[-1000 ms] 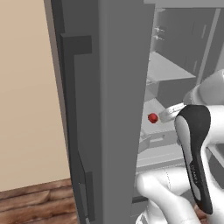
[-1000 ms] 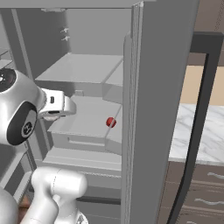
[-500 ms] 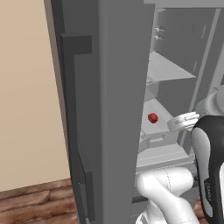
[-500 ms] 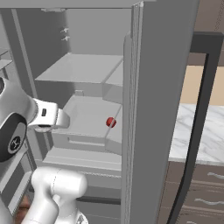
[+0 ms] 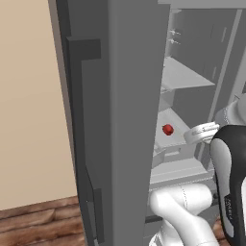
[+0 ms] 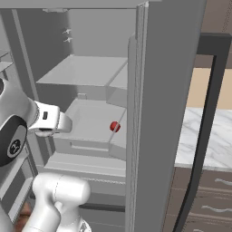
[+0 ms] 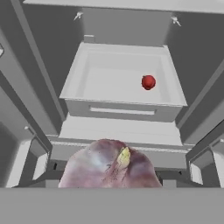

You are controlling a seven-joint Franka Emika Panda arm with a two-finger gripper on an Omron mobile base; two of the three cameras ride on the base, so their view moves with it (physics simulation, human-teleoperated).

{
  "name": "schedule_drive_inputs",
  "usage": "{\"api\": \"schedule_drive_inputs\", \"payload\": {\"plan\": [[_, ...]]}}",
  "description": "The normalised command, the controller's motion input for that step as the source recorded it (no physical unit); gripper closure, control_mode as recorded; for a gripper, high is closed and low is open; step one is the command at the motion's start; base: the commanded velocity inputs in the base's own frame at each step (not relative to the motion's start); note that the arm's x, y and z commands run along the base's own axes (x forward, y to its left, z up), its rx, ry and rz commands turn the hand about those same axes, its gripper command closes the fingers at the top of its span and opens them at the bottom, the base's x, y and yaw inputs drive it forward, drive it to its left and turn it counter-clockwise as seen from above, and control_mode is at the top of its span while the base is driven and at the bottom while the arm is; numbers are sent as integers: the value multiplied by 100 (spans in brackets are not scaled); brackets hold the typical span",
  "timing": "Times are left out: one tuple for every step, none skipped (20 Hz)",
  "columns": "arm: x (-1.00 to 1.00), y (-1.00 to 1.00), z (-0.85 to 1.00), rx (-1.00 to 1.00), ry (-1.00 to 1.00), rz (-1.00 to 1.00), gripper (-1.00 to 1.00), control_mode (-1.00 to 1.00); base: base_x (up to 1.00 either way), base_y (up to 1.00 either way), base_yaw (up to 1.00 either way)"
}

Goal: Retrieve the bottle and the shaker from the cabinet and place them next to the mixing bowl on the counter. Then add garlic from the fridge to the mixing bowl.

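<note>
In the hand view a mauve, veined garlic bulb [image 7: 109, 165] with a yellowish tip sits right at the bottom edge, its lower half cut off; the claw's fingertips are hidden behind it, so whether the jaws clamp it cannot be told. Beyond, the tall grey fridge [image 6: 158, 113] stands open, with free space above its pale drawer [image 7: 122, 83], where a small red ball [image 7: 148, 82] lies. No writing is legible.

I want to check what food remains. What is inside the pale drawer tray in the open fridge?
Inside the drawer tray lies one small red round item, near its right wall; the remaining floor looks bare. Below the tray, the purplish garlic bulb covers part of the lower shelf.
</note>
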Motion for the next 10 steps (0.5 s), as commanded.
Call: {"api": "schedule_drive_inputs", "payload": {"plan": [[0,0,0,0,0,0,100,-100,0,0,0],[-1,0,0,0,0,0,100,-100,0,0,0],[0,0,0,0,0,0,100,100,-58,0,0],[0,0,0,0,0,0,100,100,-100,0,-1],[0,0,0,0,0,0,100,100,-100,7,0],[0,0,0,0,0,0,100,100,-100,9,0],[0,0,0,0,0,0,100,100,-100,15,0],[0,0,0,0,0,0,100,100,-100,9,-1],[0,0,0,0,0,0,100,100,-100,6,-5],[0,0,0,0,0,0,100,100,-100,24,-6]]}}
